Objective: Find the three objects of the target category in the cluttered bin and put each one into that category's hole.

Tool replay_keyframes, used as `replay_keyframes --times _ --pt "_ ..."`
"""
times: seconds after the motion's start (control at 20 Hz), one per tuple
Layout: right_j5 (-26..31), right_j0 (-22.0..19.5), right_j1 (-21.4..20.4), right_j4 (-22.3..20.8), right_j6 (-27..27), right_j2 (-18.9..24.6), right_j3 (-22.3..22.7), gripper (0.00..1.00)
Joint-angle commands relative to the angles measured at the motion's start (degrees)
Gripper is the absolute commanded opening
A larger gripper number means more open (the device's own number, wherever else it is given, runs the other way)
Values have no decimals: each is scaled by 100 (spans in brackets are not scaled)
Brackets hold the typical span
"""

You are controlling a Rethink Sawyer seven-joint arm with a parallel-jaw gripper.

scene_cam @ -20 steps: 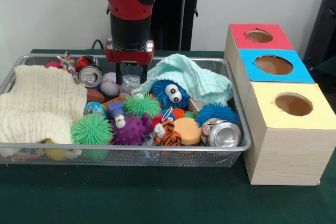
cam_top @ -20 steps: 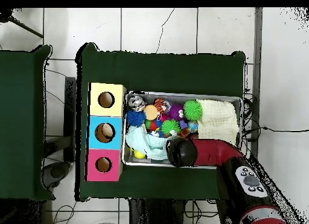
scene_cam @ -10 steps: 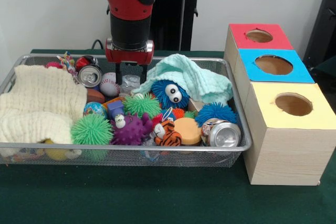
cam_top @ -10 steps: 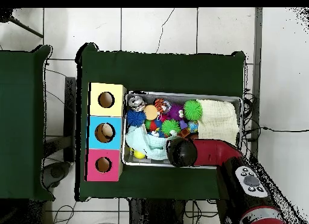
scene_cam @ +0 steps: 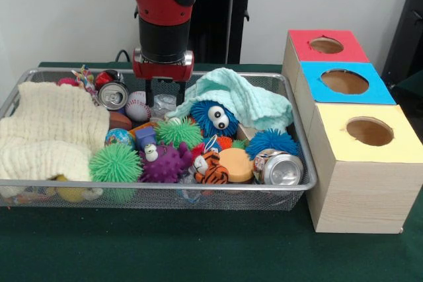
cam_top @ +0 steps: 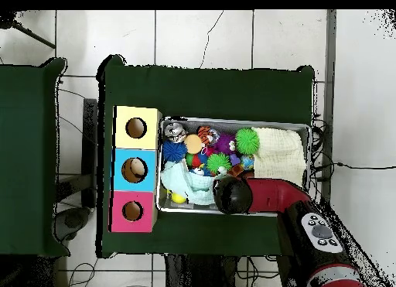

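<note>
- Front view. The gripper (scene_cam: pixel 164 99) is hanging over the far middle of the bin (scene_cam: pixel 301 163), its two dark fingers (scene_cam: pixel 151 92) spread apart with nothing between them.
- The tips are reaching down among a baseball (scene_cam: pixel 137 105) at their 9 o'clock, something pale and crumpled (scene_cam: pixel 164 104) right under them, and the fold of a mint-green cloth (scene_cam: pixel 241 100) at their 3 o'clock. What the pale item is cannot be made out.
- You are probably choosing a pick here. Bring the fingers down either side of one item only, keeping the 3 o'clock finger clear of the cloth so that it is not dragged up with the catch.
- The bin is a long, shallow basket of silver wire mesh, lying on the green table (scene_cam: pixel 198 249) and filling its left and middle.
- A cream knitted cloth (scene_cam: pixel 49 130) is covering the bin's 9 o'clock end, and two drink cans are showing, one (scene_cam: pixel 113 94) near 11 o'clock and one (scene_cam: pixel 277 167) near 4 o'clock.
- Spiky rubber balls, a blue googly-eyed fuzzy toy (scene_cam: pixel 215 117) and a striped tiger toy (scene_cam: pixel 210 167) are crowding the centre.
- The three boxes, topped red (scene_cam: pixel 327 45), blue (scene_cam: pixel 345 82) and yellow (scene_cam: pixel 370 131), each with a round hole, are standing just beside the bin at its 3 o'clock.
- Overhead view. The arm (cam_top: pixel 271 197) is covering the gripper, so judge the finger spacing from the front.
</note>
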Motion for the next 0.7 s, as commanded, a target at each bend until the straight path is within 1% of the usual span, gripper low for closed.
replay_keyframes --times 0.05,0.7 --pt "-1278 -124 1250 -499 560 -130 -560 100" --pt "-1241 -132 1250 -497 528 -107 -573 100"
